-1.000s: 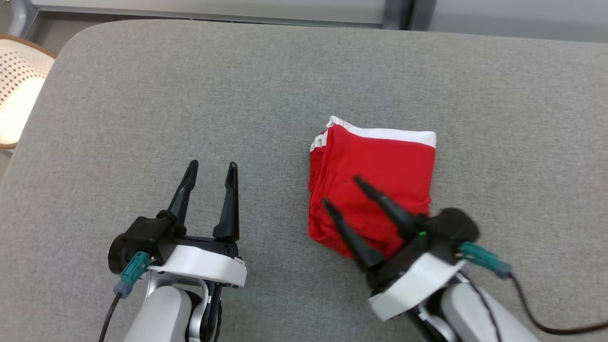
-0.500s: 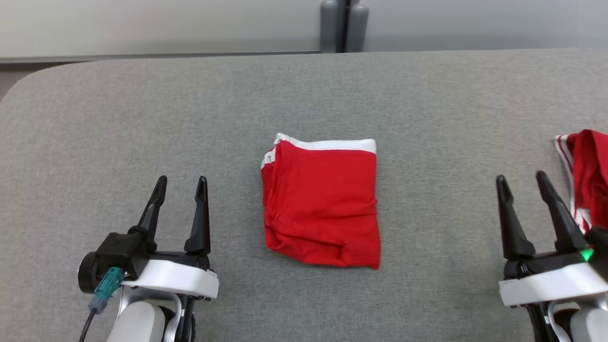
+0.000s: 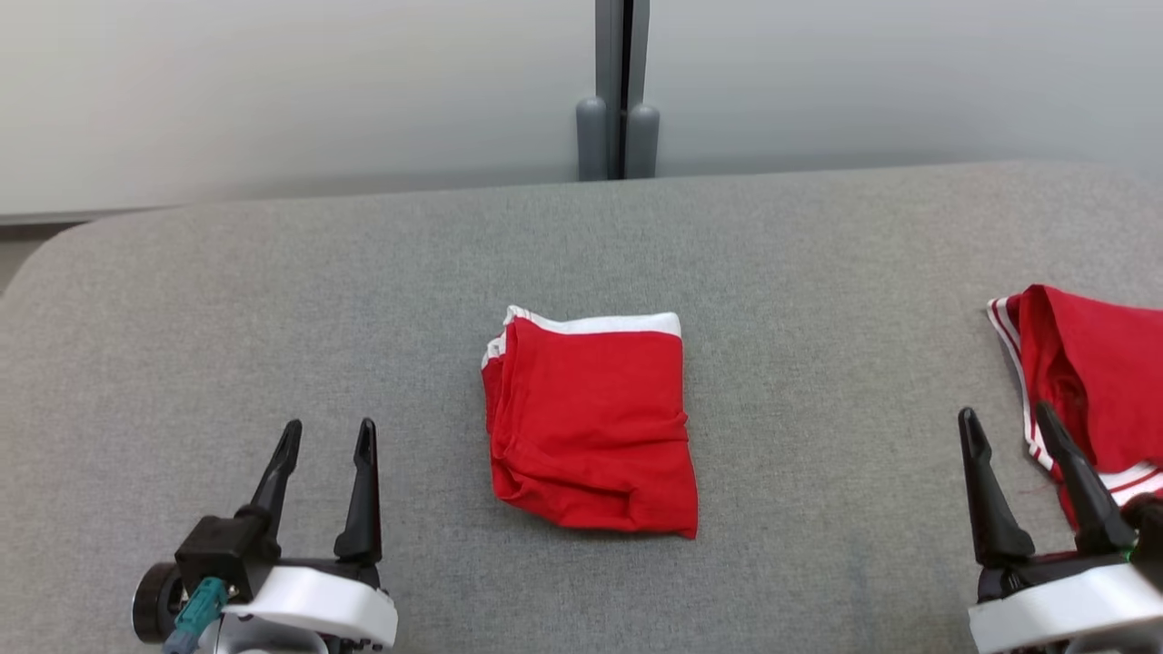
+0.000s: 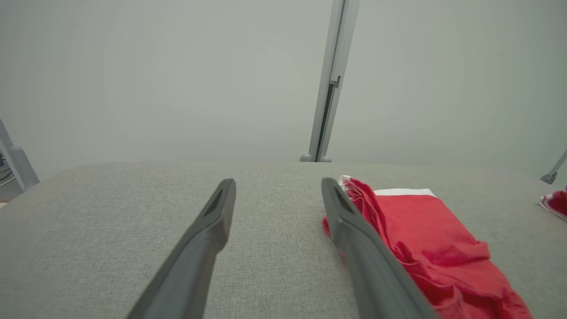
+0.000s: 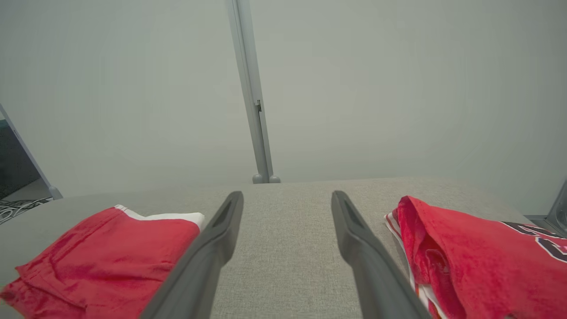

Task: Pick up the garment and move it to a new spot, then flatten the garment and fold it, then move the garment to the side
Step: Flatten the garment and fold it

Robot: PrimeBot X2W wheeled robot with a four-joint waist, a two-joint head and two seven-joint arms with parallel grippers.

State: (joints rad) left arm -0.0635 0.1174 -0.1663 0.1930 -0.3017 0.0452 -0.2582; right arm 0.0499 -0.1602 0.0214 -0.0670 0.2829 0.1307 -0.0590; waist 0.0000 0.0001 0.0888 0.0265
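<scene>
Both pairs of jaws stand as wide apart as they go and hold nothing. The left jaws sit at the lower left of the head view, fingers (image 3: pixel 363 490) pointing up the frame, over bare grey table (image 3: pixel 273 300). The right jaws sit at the lower right. The folded garment (image 3: pixel 591 427) lies flat at the middle of the frame between them, well apart from both: a red square with a white band along its far edge and a few creases at its near edge. In the left wrist view it lies just right of the right finger (image 4: pixel 443 248). In the right wrist view it is at the lower left (image 5: pixel 102 257). A second garment (image 3: pixel 1099 381), red with striped trim and loosely heaped, lies at the right edge of the frame, just beside the right jaws. The right wrist view shows dark lettering on it (image 5: pixel 487 257). A second ago the right jaws, already open, hung over the near part of the folded garment. Now they are clear of it and well off to the right, while the left jaws have kept their pose. The whole picture has also slid, so the head has turned. The fold itself looks the same. This suggests the folded piece has been let go and left in place, so its part of the task looks finished, and the heaped one is likely next.
</scene>
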